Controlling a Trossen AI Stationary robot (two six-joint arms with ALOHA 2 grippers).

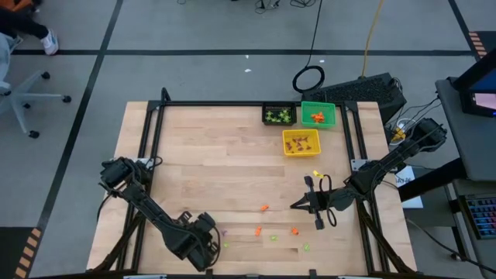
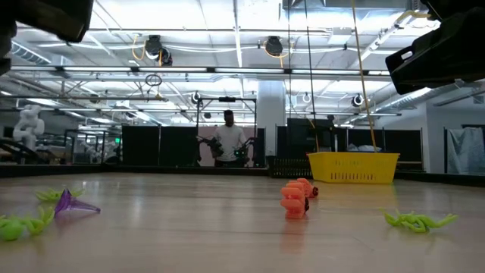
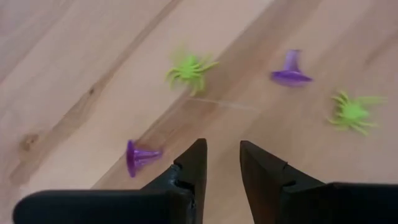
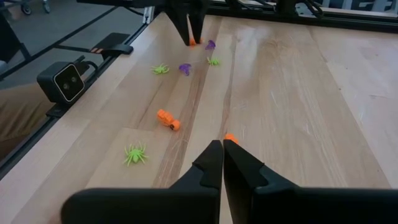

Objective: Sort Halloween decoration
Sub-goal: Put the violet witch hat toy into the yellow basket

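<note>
Left gripper [image 3: 222, 163]: fingers narrowly parted, nothing between them, poised low over near-left table [image 1: 201, 170] among scattered trinkets. Purple hat [image 3: 140, 157] lies just beside one fingertip, apart from it; likely next pick. Second purple hat [image 3: 291, 70] and two green spiders [image 3: 190, 68] [image 3: 352, 113] farther off. Right gripper [image 4: 222, 163]: fingers fully together, empty, parked mid-right, waiting. Orange pieces [image 1: 260, 230] loose on near table. Black bin [image 1: 278, 115], green bin [image 1: 318, 114], yellow bin [image 1: 301, 142] at far edge, part filled; sorting incomplete.

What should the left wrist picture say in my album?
Left gripper above the table, near two purple hats and two green spiders.
</note>
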